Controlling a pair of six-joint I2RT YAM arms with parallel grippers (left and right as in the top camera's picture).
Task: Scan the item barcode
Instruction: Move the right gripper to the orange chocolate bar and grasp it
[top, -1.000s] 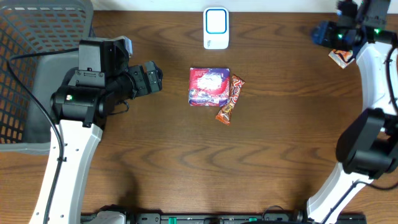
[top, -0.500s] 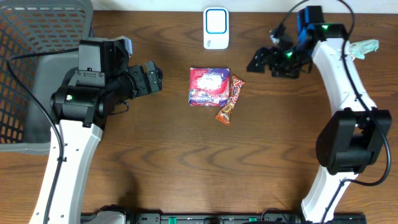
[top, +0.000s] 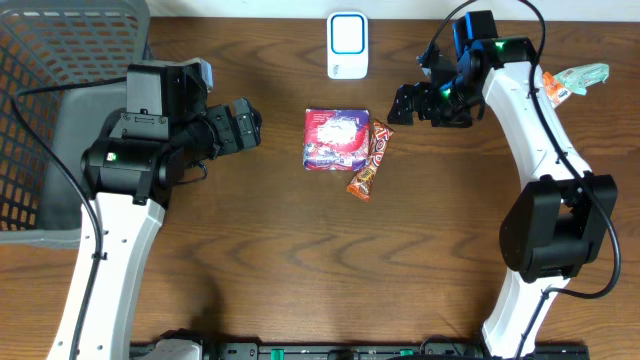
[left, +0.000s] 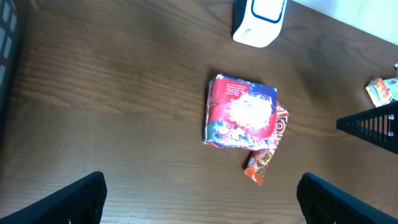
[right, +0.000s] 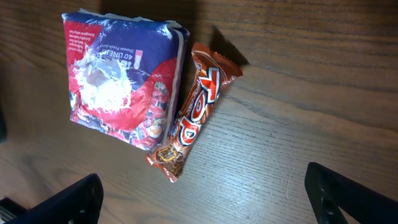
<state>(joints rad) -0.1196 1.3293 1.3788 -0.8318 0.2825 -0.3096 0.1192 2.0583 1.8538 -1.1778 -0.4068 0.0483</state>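
basket (top: 40, 100): cut by left edge | scanner (left: 258, 22): top cropped | candy bar (left: 260, 163): partly behind packet (left: 241, 112)

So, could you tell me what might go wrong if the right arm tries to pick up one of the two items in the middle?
1. The candy bar lies right against the red and blue packet, so the open right gripper might catch both or shove one aside.
2. Both lie flat on the table and no barcode shows on their upper faces, so the picked item may need turning before the white scanner can read it.
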